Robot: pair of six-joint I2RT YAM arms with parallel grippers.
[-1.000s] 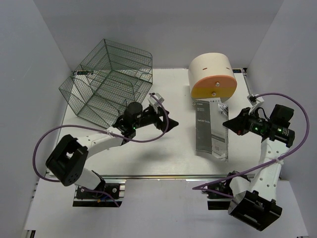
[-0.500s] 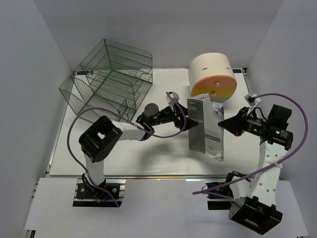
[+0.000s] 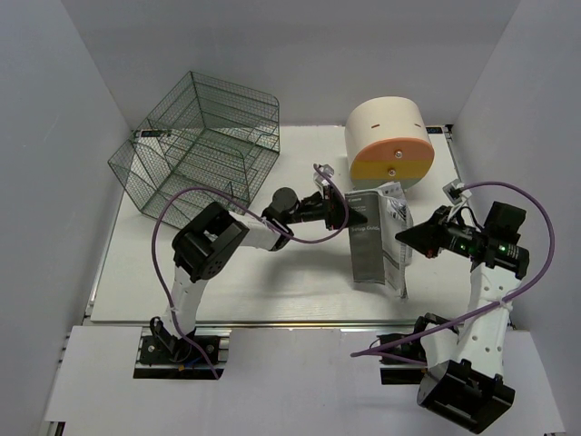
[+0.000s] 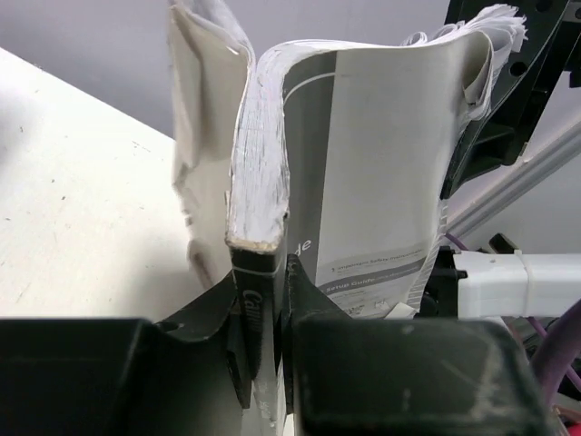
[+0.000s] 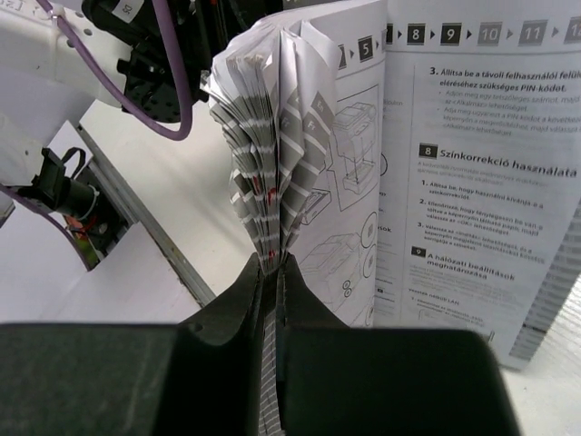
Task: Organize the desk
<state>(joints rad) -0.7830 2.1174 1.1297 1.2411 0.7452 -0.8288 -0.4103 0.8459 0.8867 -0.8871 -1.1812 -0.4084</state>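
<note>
Desk white and flat beneath 2 arms, wire-mesh cage on its far-left corner, left gripper clamped on the manual's spine, manual held mid-desk between both grippers, cream-and-orange drawer box behind it, right gripper pinching its fanned pages.

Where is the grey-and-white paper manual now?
Top view: the manual is right of centre over the white desk, in front of the cream-and-orange drawer box, held by left fingers at its spine, right fingers at its pages.
</note>
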